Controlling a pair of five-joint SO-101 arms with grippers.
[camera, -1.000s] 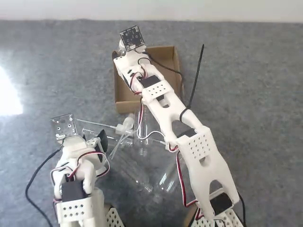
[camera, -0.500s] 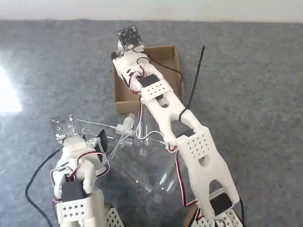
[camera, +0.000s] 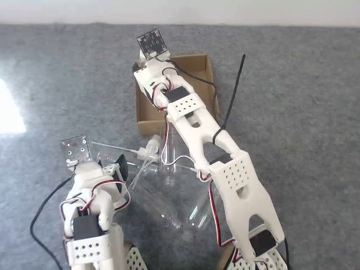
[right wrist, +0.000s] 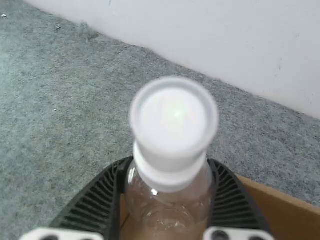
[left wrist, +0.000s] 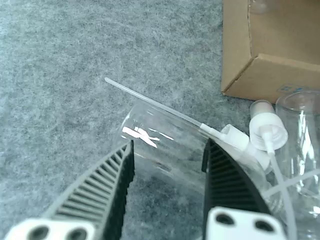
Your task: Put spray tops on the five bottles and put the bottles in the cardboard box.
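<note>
Right wrist view: a white-topped bottle (right wrist: 170,155) stood upright, clamped between the jaws of the right gripper (right wrist: 169,169), over the cardboard box (right wrist: 280,210) toward the tabletop's far edge. Nearer the front edge, a clear bottle (left wrist: 150,131) lay sideways between the wide-spread jaws of the left gripper (left wrist: 167,147).

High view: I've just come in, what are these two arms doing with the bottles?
The right gripper holds a capped bottle upright by its neck above a corner of the cardboard box. The left gripper sits low at the table, fingers open either side of a clear bottle lying on its side. Two loose spray tops lie beside it, near the box.
</note>
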